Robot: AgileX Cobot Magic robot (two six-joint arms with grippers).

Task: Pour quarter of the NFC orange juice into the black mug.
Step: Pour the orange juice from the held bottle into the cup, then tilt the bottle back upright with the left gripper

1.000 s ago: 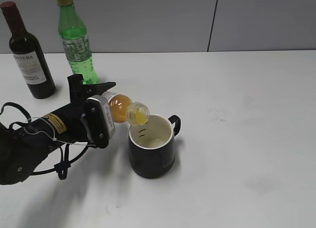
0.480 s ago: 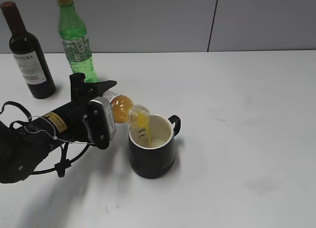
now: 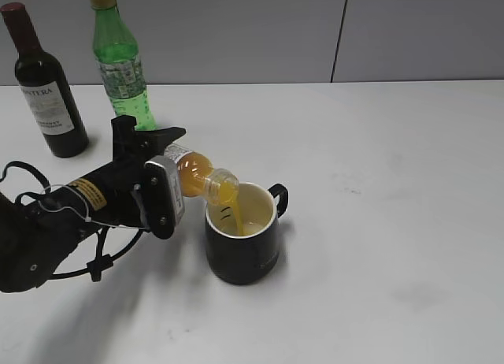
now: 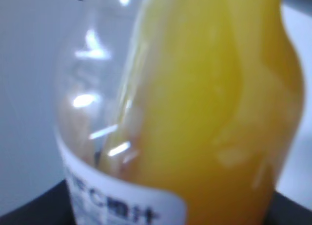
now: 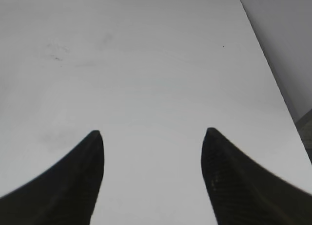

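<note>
White tabletop (image 3: 378,143) runs back to a plain grey wall panel with one dark vertical seam. At the back left of the exterior view a dark wine bottle (image 3: 43,84) with a cream label stands upright, and just to its right a taller green plastic bottle (image 3: 120,65) with a yellow cap stands upright too; the two are near each other but apart. In front of them the left gripper (image 3: 153,171) comes in from the left edge on a black arm with a yellow sticker and loose black cable, its jaws parted to the width of the NFC orange juice (image 3: 197,176) and clamped on the labelled body of that small clear bottle. That bottle is tipped past level, neck lower than base, its open mouth over the near-left rim of the black mug (image 3: 242,238). A thin stream of orange liquid falls from the mouth into the mug, and pale juice lies in the bottom of the white interior. The mug stands upright on the table near the middle, its loop handle pointing to the back right. From the left wrist camera the juice bottle (image 4: 204,113) fills the view, blurred, with orange liquid against one side and a clear air pocket on the other above a white label band. From the right wrist camera the right gripper (image 5: 152,152) hangs over bare table, its two dark fingers (image 5: 73,186) spread wide with nothing between them.
</note>
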